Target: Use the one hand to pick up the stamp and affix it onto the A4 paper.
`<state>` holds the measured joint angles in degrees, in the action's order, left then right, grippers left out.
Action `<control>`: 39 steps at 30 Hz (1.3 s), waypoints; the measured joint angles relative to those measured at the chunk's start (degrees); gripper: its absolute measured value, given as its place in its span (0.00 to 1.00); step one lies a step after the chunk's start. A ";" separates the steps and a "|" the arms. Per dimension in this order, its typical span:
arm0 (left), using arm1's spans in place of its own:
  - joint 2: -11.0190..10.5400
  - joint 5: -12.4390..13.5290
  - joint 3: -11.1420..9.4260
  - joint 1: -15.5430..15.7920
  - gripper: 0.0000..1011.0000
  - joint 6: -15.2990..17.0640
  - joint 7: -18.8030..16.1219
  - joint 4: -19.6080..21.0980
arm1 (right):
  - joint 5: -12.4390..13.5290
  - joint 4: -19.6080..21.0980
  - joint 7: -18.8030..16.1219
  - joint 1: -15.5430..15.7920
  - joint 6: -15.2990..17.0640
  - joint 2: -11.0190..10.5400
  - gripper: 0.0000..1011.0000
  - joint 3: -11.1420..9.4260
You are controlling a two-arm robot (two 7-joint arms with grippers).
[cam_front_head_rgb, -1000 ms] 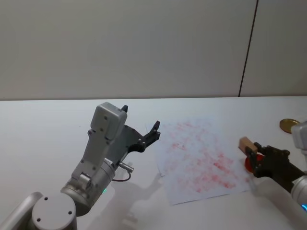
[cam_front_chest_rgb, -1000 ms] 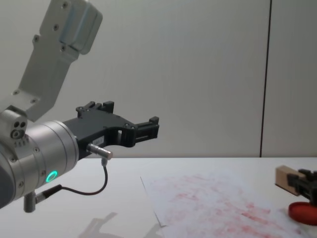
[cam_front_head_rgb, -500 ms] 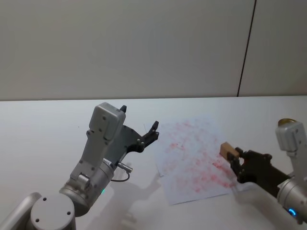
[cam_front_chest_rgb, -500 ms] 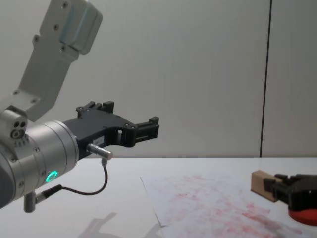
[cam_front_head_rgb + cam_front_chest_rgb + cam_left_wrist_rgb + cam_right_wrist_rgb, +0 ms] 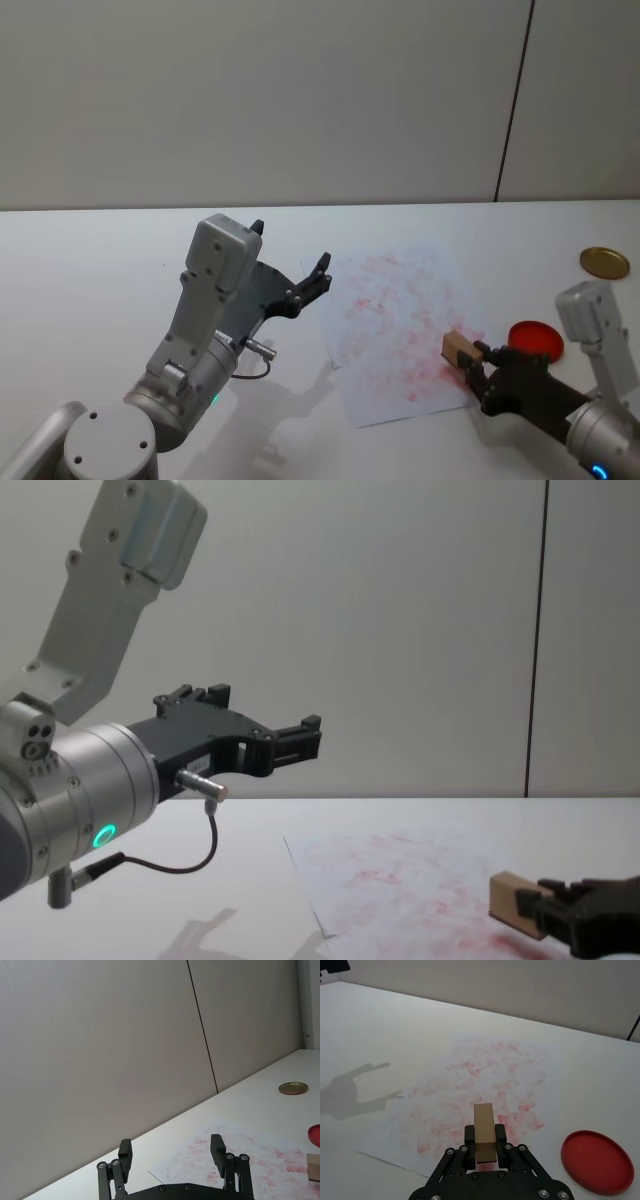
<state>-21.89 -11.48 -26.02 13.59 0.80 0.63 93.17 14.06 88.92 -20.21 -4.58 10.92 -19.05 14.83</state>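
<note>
The right claw [image 5: 474, 357] is clamped on the wooden stamp [image 5: 458, 347], holding it low over the near right corner of the A4 paper [image 5: 390, 290], presumably to press its inked face among the red marks. The round red ink pad [image 5: 535, 338] lies open on the counter [image 5: 100, 260] just beside the sheet, with a gold disc [image 5: 604, 263], likely its lid, farther back. The left claw [image 5: 171, 1146] hangs spread and empty left of the paper.

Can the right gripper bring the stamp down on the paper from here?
Probably yes: the right gripper holds the stamp over the near right part of the paper, nothing between them. The left gripper hangs raised off its left edge.
</note>
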 joint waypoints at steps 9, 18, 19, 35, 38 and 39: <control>0.00 0.00 0.00 0.00 0.98 0.00 0.00 0.00 | -0.06 0.07 -0.06 1.11 0.71 -0.28 0.21 0.43; 0.00 0.00 0.00 0.00 0.98 0.00 0.00 0.00 | 0.00 -0.04 0.05 1.44 1.48 -0.44 0.21 0.50; 0.00 0.00 0.00 0.00 0.98 0.00 0.00 0.00 | 0.01 -0.05 0.05 1.42 1.57 -0.45 0.21 0.50; 0.00 0.00 0.00 0.00 0.98 0.00 0.00 0.00 | 0.59 -0.29 -0.90 0.83 3.88 -0.74 0.21 0.23; 0.00 0.00 0.00 0.00 0.98 0.00 0.00 0.00 | 1.00 -0.25 -0.98 0.84 3.98 -0.81 0.21 0.14; 0.00 0.00 0.00 0.00 0.98 0.00 0.00 0.00 | 1.15 -0.21 -0.98 0.86 3.98 -0.84 0.21 0.11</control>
<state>-21.89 -11.48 -26.03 13.59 0.80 0.62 93.18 15.21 88.72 -21.19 -3.73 14.90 -19.89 14.93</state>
